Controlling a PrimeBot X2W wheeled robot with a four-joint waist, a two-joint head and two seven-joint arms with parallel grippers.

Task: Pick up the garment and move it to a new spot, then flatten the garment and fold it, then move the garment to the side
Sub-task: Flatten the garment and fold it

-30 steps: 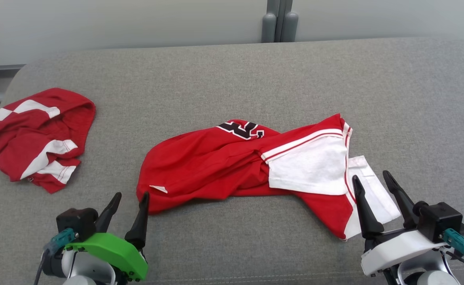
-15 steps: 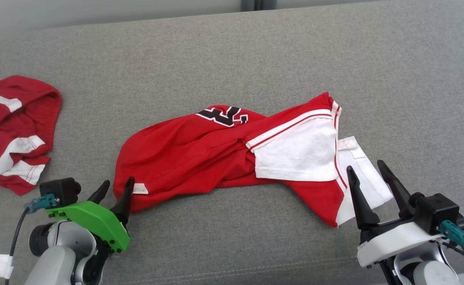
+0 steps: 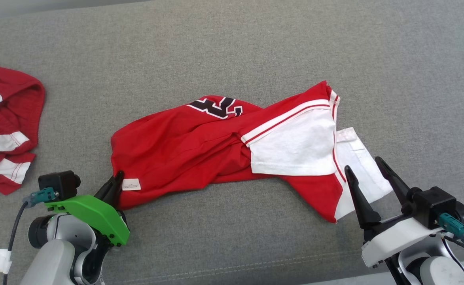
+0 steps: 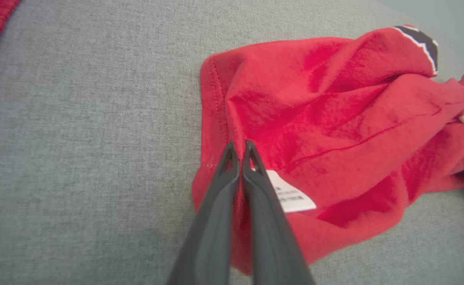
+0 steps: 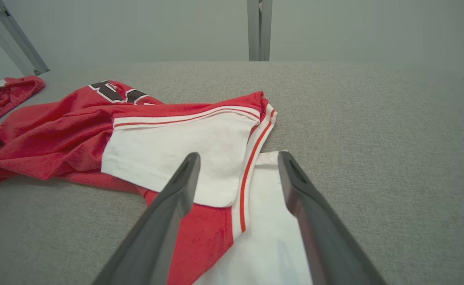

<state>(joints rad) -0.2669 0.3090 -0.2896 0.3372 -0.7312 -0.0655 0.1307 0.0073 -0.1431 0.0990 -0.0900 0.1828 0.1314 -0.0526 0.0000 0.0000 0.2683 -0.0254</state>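
**Two garments, two grippers, one pinch**

Head view: on the grey cushion (image 3: 255, 47) the garment (image 3: 184, 150) lies crumpled mid-surface, and a second garment (image 3: 2, 130) lies at far left. The left gripper (image 3: 116, 178) pinches the garment's near-left hem. The right gripper (image 3: 363, 164) gapes at its white end.

Left wrist view: two fingers (image 4: 216, 206) clamp red cloth beside one white label (image 4: 291, 194).

Right wrist view: two fingers (image 5: 164, 213) stand spread, holding nothing.

From where I stand, the green-cowled left gripper (image 3: 115, 179) has its two long dark fingers pinched tight on the left hem of the crumpled red-and-white jersey (image 3: 176, 150). The white-cowled right gripper (image 3: 363, 164) hovers at the jersey's right end, fingers spread wide.
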